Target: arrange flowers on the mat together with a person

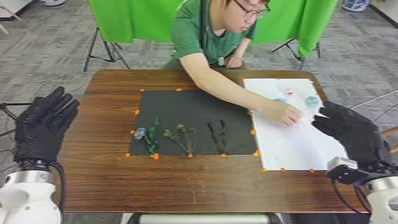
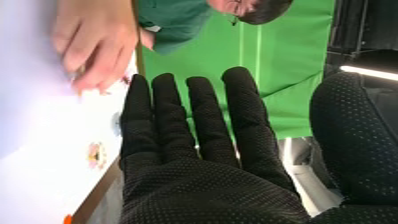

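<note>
Your left hand [image 1: 40,132] and right hand [image 1: 353,134] have fingers released, a person's hand [image 1: 280,113] is over the white sheet [image 1: 306,150] bearing flower heads [image 1: 312,101], and leafy stems [image 1: 152,139] lie on the black mat [image 1: 182,111].

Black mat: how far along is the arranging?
Seemingly partly done, if the black mat is the target: green sprigs and a blue flower lie on its near part. In progress: the person's hand is down at the white sheet; can't tell what it touches. Likely left: the pink flower and blue ones on that sheet.
</note>
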